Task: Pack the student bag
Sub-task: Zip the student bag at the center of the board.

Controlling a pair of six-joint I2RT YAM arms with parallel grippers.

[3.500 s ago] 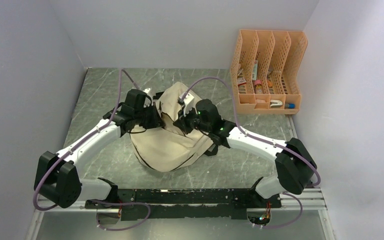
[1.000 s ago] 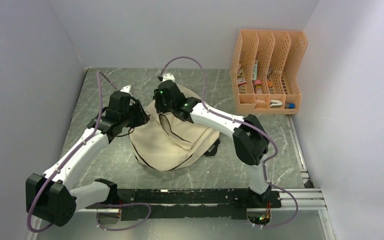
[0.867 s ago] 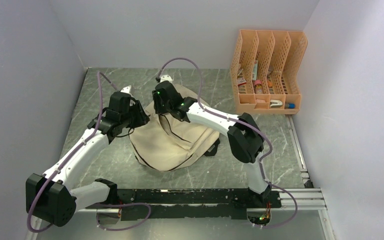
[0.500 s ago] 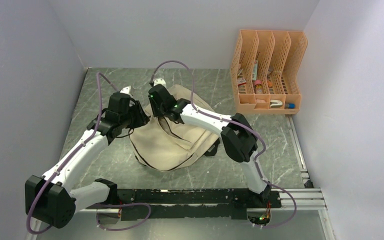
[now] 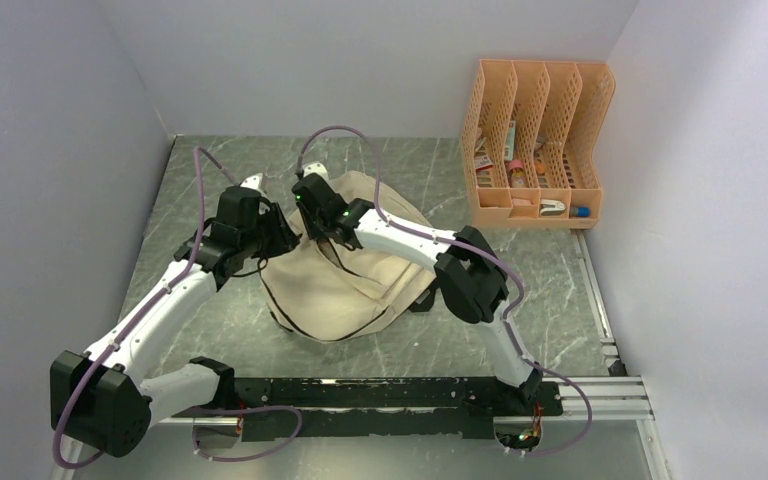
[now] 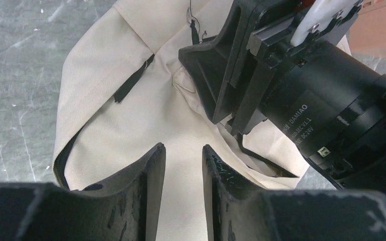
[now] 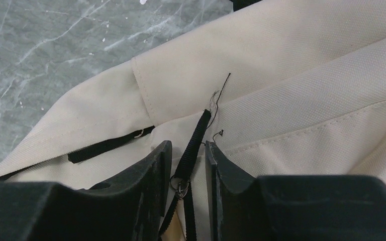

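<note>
A soft cream fabric backpack (image 5: 345,290) with black zippers lies slumped in the middle of the grey marbled table (image 5: 210,170), slightly nearer the far edge than the near one. Both arms reach in over its far left part. The right gripper (image 5: 312,215) comes across from the right side and presses down at the top of the backpack (image 7: 281,75); in its wrist view the right gripper (image 7: 183,150) is part open around the black zipper pull strap (image 7: 193,140), which runs down between the two fingers to a small metal ring. The left gripper (image 5: 282,238) sits just beside it, at the left edge of the backpack (image 6: 130,90). Seen from its own wrist, the left gripper (image 6: 181,150) has its fingers a narrow gap apart over cream cloth, and I cannot tell whether they pinch any of it. The right gripper (image 6: 201,80) looms close ahead there. An orange perforated plastic file organizer (image 5: 535,130) stands in the far right corner, well apart from the backpack
</note>
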